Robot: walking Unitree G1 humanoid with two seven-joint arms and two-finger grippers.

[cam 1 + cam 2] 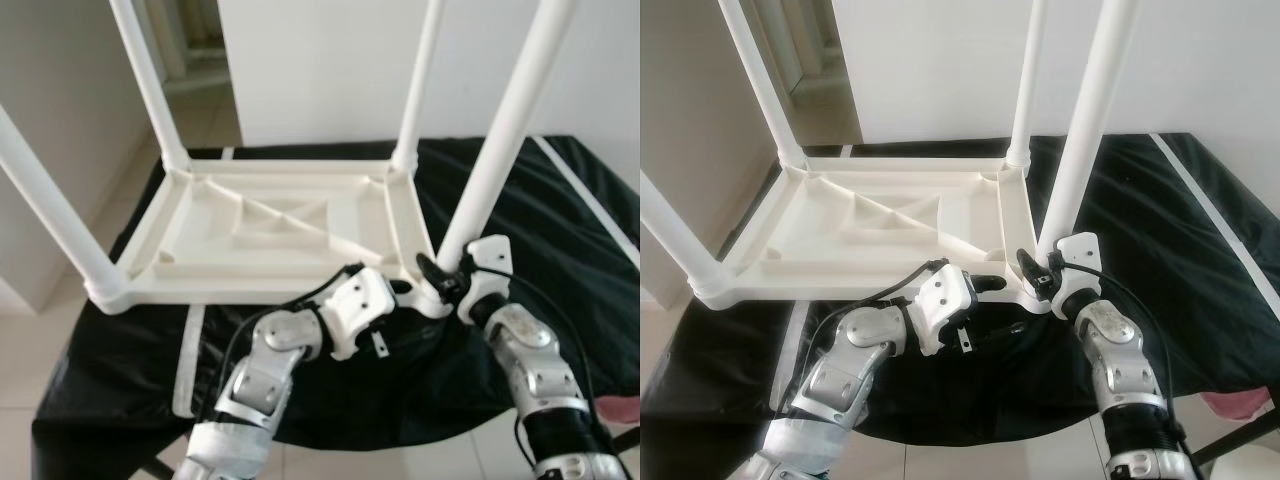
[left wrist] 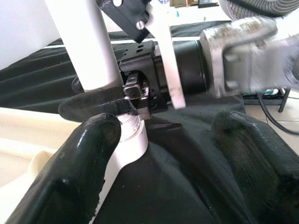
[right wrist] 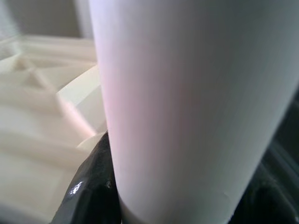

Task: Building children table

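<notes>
White plastic children's table [image 1: 270, 225], upside down, centre of frame on a counter [image 1: 560, 230] draped in black cloth, four white legs pointing up. Right pincer [image 1: 445, 272], lower right of centre, is clamped around the base of the near-right leg [image 1: 500, 140] at its corner socket, its black fingers [image 3: 91, 186] pressed against the tube. Left pincer [image 2: 154, 140], lower centre, is spread wide, one finger [image 2: 79, 158] touching the same table corner, the other over the black cloth, gripping nothing.
</notes>
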